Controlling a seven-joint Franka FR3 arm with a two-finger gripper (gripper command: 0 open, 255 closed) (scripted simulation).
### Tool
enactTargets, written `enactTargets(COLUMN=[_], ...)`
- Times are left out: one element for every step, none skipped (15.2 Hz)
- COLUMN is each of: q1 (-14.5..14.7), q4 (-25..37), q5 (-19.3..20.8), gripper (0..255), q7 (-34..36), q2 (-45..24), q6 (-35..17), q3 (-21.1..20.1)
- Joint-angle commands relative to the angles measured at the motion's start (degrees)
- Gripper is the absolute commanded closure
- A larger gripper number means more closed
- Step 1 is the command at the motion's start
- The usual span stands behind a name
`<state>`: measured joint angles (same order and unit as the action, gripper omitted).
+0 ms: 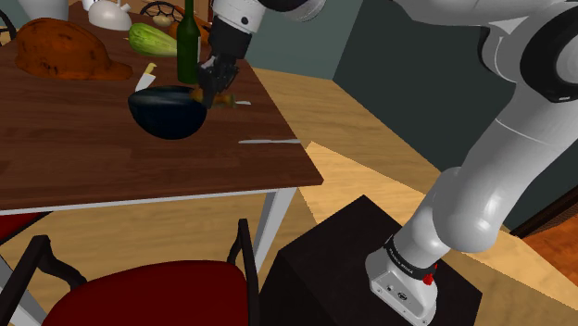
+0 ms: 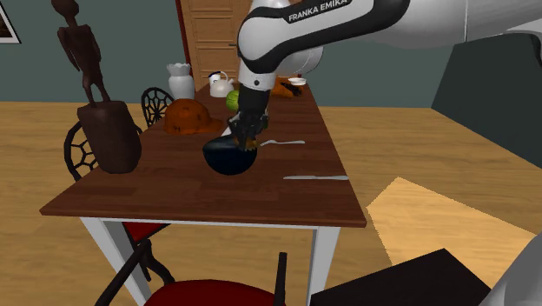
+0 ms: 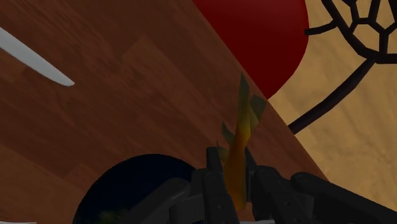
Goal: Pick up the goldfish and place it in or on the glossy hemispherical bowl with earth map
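Note:
The goldfish [image 3: 240, 137] is orange with greenish fins, and it sticks out from between my black fingers. My gripper [image 3: 232, 191] is shut on its body. In the shoulder view the gripper [image 1: 215, 91] hangs just above the rim of the dark glossy bowl [image 1: 167, 113], on the side toward the view's right, and a bit of the orange goldfish [image 1: 225, 100] shows at the fingers. The second exterior view has the gripper [image 2: 243, 139] right over the bowl [image 2: 230, 156]. The bowl [image 3: 137, 191] stands on the wooden table [image 1: 74, 157].
A knife [image 1: 270, 141] lies near the table edge closest to the stand. A green bottle [image 1: 188, 42] stands right behind the bowl, with a brown roast [image 1: 65, 51] and a green vegetable [image 1: 153, 39] farther back. A dark wooden statue [image 2: 95, 96] stands on the table. A red-seated chair [image 1: 148, 292] is at the table's near end.

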<state>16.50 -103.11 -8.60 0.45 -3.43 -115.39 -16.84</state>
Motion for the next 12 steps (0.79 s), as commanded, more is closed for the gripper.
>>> enactTargets(q1=[0.01,0.00,-0.01,-0.01,-0.02,-0.02,-0.03,-0.19,-0.32,-0.42,-0.47,-0.49], q4=[1.28,1.99,2.72,3.47,4.23,5.01,5.52,8.09,10.77,13.59,16.57,19.74], q5=[0.06,0.09,0.12,0.16,0.20,0.25,0.27,0.86,1.44,2.02,2.60,3.17], gripper=[255,255,255,255,255,255,255,255,255,255,255,255], q7=[0.25,0.35,0.45,0.56,0.67,0.78,0.85,0.61,0.38,0.16,-0.05,-0.26], q2=[0.16,0.20,0.23,0.25,0.26,0.25,0.25,-1.91,-4.10,-6.34,-8.65,-11.03], q6=[1.44,2.19,2.95,3.70,4.46,5.22,5.73,6.27,6.89,7.60,8.39,9.29], q3=[-0.01,0.00,0.00,0.01,0.02,0.02,0.02,0.23,0.44,0.65,0.86,1.07])
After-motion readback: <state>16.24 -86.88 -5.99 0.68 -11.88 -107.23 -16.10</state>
